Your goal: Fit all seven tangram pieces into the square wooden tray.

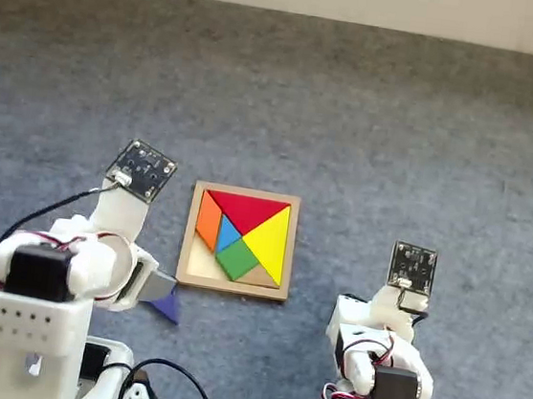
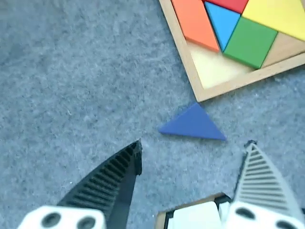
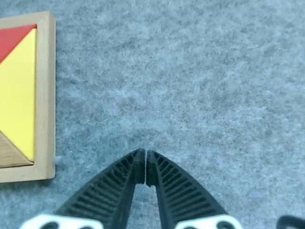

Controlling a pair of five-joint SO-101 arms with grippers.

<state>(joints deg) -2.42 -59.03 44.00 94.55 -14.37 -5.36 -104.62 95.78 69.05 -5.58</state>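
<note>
blue triangle (image 2: 193,125) likely light, stiff, thin: i'd pinch its flat edges | left fingers (image 2: 114,176) released | right fingers (image 3: 124,186) clenched, empty

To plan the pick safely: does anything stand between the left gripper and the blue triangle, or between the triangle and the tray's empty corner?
Nothing visible lies between the left gripper and the blue triangle. Between the triangle and the empty corner stands the tray's rim alone.

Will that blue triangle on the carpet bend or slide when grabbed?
Probably stiff: the blue triangle looks like a flat solid block with crisp edges. Being thin, it may be awkward to pinch; the fuzzy carpet should resist sliding.
</note>
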